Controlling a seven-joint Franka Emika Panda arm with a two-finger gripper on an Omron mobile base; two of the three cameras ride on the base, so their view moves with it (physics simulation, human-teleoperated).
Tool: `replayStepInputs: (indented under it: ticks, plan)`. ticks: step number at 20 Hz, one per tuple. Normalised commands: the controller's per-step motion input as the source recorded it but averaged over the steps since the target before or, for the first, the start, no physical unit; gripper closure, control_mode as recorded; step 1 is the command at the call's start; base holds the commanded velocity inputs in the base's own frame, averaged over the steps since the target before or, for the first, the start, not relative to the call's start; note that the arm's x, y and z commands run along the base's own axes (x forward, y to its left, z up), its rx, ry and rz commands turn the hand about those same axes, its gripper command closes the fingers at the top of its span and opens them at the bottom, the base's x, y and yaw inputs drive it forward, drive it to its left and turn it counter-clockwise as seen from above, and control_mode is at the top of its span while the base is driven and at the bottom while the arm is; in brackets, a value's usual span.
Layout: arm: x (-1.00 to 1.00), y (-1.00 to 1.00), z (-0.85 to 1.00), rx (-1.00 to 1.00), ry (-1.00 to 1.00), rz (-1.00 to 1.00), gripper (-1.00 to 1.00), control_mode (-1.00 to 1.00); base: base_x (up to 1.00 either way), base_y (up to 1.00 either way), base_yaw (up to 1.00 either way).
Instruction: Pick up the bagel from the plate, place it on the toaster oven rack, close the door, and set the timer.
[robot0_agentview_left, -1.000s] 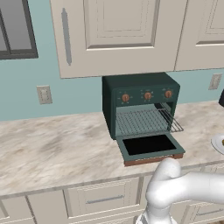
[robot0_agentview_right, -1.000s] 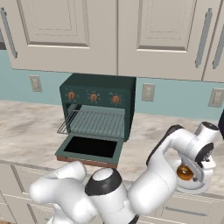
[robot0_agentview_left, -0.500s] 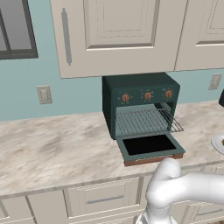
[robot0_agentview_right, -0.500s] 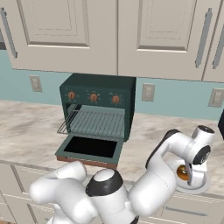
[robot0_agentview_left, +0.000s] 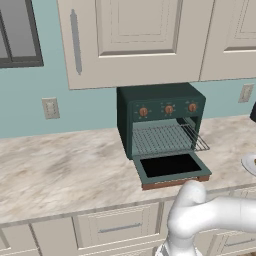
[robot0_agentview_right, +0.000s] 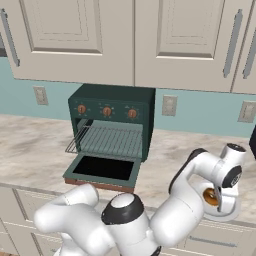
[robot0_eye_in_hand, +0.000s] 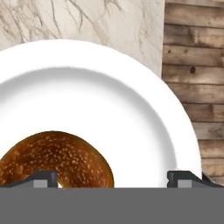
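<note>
Pincer (robot0_eye_in_hand: 111, 177) with jaws apart above the bagel (robot0_eye_in_hand: 52, 159) on the plate (robot0_eye_in_hand: 131, 100) (nothing grasped); pickup, racking, closing the door (robot0_agentview_left: 170, 167) and the timer (robot0_agentview_left: 192, 107) remain.

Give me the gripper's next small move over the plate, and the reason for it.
Probably shift sideways toward the bagel, then descend. The open gripper hovers over the plate, but the bagel lies off-centre, under one fingertip rather than between both.
</note>
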Motion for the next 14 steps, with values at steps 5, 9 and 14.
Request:
replayStepInputs:
  ticks: [5, 9, 14]
  plan:
    - [0.12, -0.12, -0.09, 0.0, 0.0, 0.01, -1.0, -1.0, 0.0, 0.0, 0.0]
    - [-0.19, 0.32, -0.03, 0.0, -0.01, 0.0, -1.0, -1.0, 0.0, 0.0, 0.0]
    - [-0.5, 0.33, 0.04, 0.0, -0.16, 0.03, -1.0, -1.0, 0.0, 0.0, 0.0]
